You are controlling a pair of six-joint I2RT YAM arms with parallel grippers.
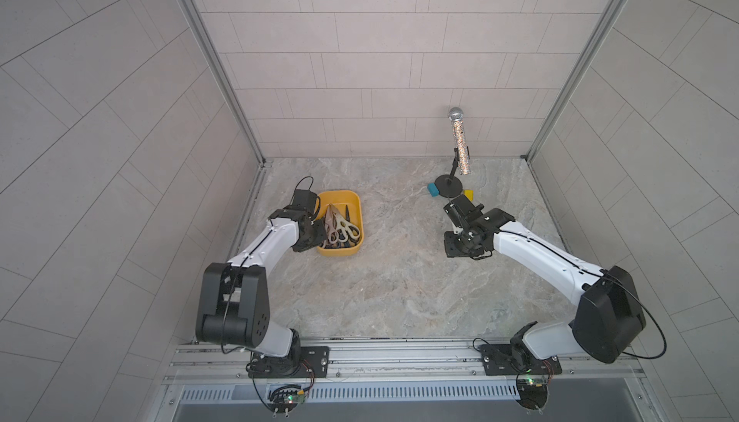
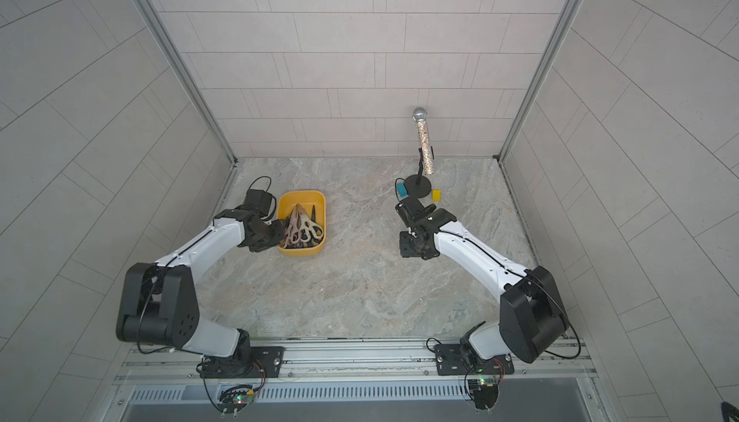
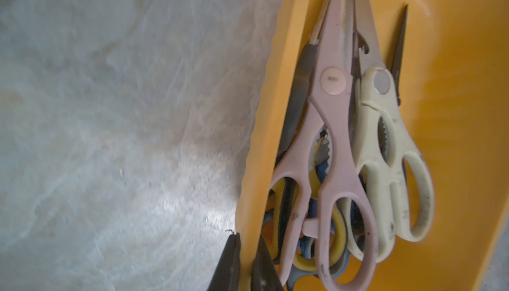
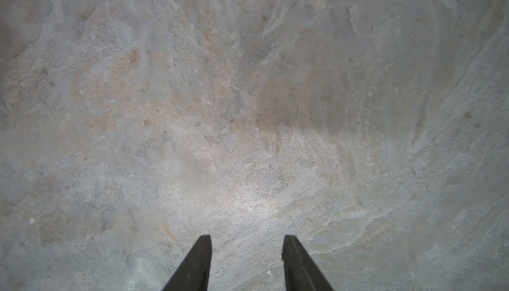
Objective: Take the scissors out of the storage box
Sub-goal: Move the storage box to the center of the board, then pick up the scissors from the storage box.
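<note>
**Left pincer** (image 3: 246, 248) clamped on the side wall of the storage box (image 3: 278, 69), one finger inside, one outside. **Right pincer** (image 4: 248, 238) apart over bare tabletop (image 4: 248, 110). The scissors (image 1: 340, 229) lie piled in the box, blades pointing away from the robot, with the pink pair (image 3: 333, 80) and cream pair (image 3: 367, 105) uppermost. Stiff, probably weighty, blades slick, loops interlocked: the pink pair's handle shank seems the best hold. Marbled stone surface; pale tiled walls (image 1: 380, 60).

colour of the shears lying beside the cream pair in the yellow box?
Pale pink. The shears show best in the left wrist view.
</note>
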